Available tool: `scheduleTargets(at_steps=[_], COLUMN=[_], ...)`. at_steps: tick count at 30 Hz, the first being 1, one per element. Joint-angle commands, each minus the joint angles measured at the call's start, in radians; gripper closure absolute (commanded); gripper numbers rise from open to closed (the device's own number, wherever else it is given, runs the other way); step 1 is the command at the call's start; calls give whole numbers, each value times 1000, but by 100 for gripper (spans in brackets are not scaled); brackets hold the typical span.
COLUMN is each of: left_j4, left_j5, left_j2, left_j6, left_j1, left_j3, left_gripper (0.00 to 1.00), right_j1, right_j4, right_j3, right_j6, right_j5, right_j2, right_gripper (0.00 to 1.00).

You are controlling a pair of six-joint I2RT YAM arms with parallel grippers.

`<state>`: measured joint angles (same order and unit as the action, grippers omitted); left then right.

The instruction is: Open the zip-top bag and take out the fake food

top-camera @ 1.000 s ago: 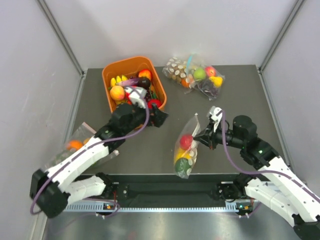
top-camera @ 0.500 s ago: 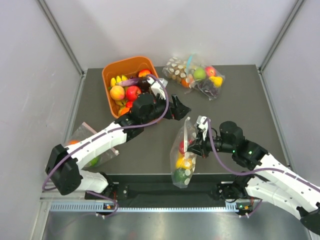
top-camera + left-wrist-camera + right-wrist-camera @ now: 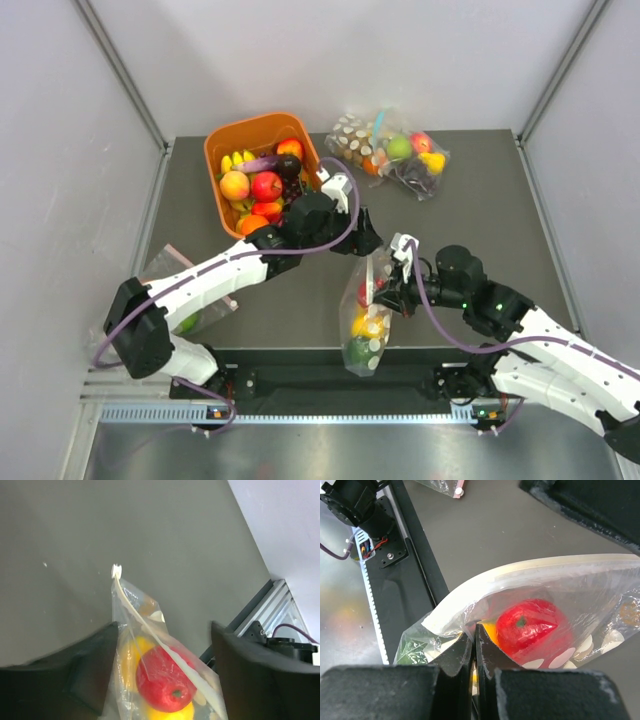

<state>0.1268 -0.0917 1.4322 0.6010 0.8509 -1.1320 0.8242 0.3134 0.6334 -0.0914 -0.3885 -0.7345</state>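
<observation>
Left gripper (image 3: 164,628) swung in since last frame; jaws wide, empty, straddling top of zip-top bag (image 3: 362,325) | right gripper (image 3: 475,636) pinches one lip, likely steadying for pull-apart | fake food (image 3: 527,627) inside, just past its fingertips.

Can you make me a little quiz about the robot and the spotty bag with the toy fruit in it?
1. True or false: the right gripper is pinching the zip-top bag.
2. Pick one. The left gripper is: A open, with a finger on each side of the bag's top; B shut on the bag; C out of sight.
3. Fill in: the piece of fake food nearest the bag's zip is coloured ____.

Key: 1 true. 2 A. 3 red.
</observation>
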Motion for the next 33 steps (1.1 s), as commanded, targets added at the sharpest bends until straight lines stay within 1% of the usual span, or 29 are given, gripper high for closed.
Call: scheduleTargets(at_steps=[1, 4, 5, 6, 7, 8, 9, 10, 11, 12, 14, 15, 16, 18, 20, 22, 25, 26, 27, 29, 30, 31, 32, 33], left_j4=[10, 2, -10, -33, -45, -56, -67, -67, -65, -59, -29, -18, 5, 14, 36, 57, 53, 51, 50, 39, 42, 48, 56, 72], left_j5=[-34, -78, -92, -120, -135, -149, -161, -174, -174, -172, -169, -168, -163, -201, -232, -247, -319, -339, -399, -440, -456, -456, -447, -431], left_j2=[48, 76, 77, 77, 76, 73, 70, 62, 57, 50, 21, 10, -19, -50, -105, -163, -254, -275, -297, -351, -381, -395, -403, -420], left_j6=[3, 6, 6, 9, 10, 6, -3, -12, -30, -49, -116, -144, -188, -234, -285, -322, -369, -380, -407, -421, -434, -438, -444, -457], left_j1=[14, 19, 19, 19, 19, 19, 19, 19, 19, 17, 14, 14, 10, 1, -4, -9, -12, -13, -13, -13, -15, -15, -16, -16], left_j3=[-46, -49, -46, -42, -34, -31, -26, -26, -26, -26, -28, -26, -20, 4, 24, 55, 112, 126, 147, 170, 184, 187, 190, 193], left_gripper=[32, 46, 55, 58, 64, 76, 83, 87, 87, 90, 96, 100, 100, 100, 100, 100, 100, 100, 100, 100, 100, 100, 100, 100], right_j1=[26, 35, 36, 38, 39, 39, 41, 41, 43, 41, 41, 41, 39, 38, 35, 21, -19, -34, -74, -134, -210, -252, -334, -371], right_j4=[-43, -40, -40, -40, -39, -39, -37, -39, -40, -42, -40, -40, -31, -31, -39, -53, -85, -106, -117, -164, -190, -218, -285, -306], right_j3=[8, 6, 6, 5, 5, 5, 8, 8, 9, 11, 23, 29, 46, 74, 92, 115, 130, 132, 132, 126, 114, 103, 89, 60], right_j6=[-14, -13, -14, -14, -14, -14, -14, -14, -16, -18, -24, -22, -27, -19, -5, 8, 27, 33, 39, 50, 48, 38, 22, -16], right_j5=[25, 34, 39, 40, 43, 45, 46, 53, 57, 63, 86, 105, 132, 198, 233, 237, 209, 165, 140, 21, -34, -96, -215, -271], right_j2=[1, 0, 3, 3, 1, -2, -3, 0, 3, 7, 24, 33, 43, 66, 82, 83, 63, 49, 44, 34, 32, 35, 43, 49], right_gripper=[100, 100, 100, 100, 100, 100, 100, 95, 88, 81, 65, 49, 42, 30, 26, 22, 21, 21, 21, 21, 21, 21, 21, 21])
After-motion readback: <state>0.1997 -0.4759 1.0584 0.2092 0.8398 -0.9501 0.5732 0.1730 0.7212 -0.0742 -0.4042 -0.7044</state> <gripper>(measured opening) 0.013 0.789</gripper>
